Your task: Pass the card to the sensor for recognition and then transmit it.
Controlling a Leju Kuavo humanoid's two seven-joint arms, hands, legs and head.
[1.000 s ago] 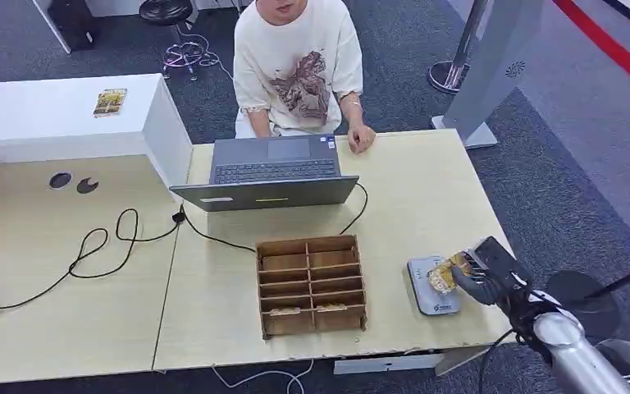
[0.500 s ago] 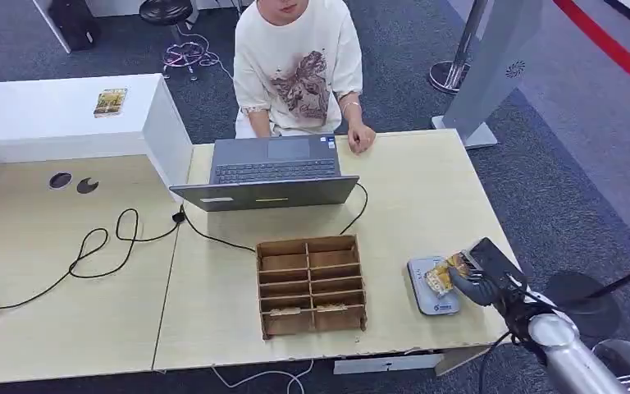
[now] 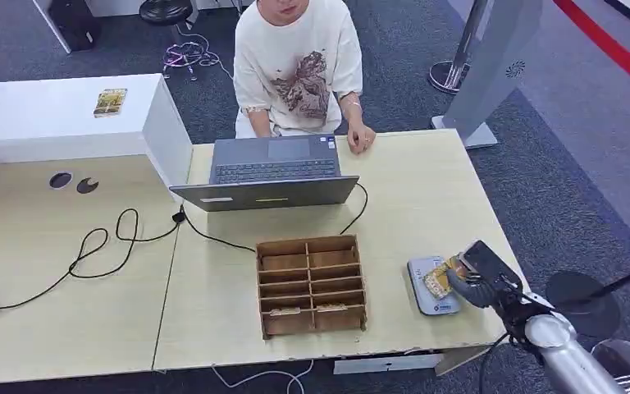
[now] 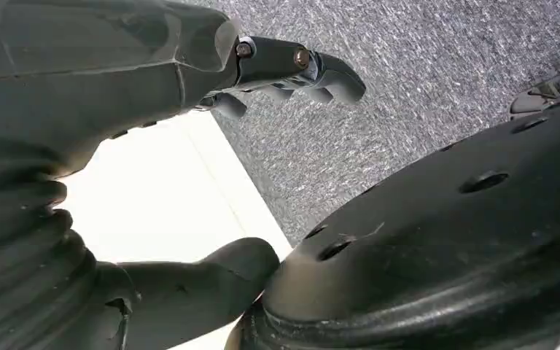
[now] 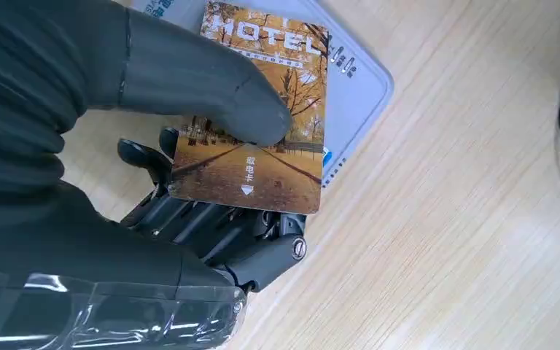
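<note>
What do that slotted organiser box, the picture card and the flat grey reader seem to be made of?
The brown slotted organiser box looks like thin unpainted plywood or fibreboard: matt, with slotted dividers. The autumn-photo hotel card, held by the robot's right hand, appears to be printed plastic, stiff and flat under the thumb, though coated cardboard is possible. The flat grey card reader looks like moulded plastic: smooth, with rounded corners.

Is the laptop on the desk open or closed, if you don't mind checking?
Open: the laptop shows its keyboard, with the lid raised toward the robot.
</note>
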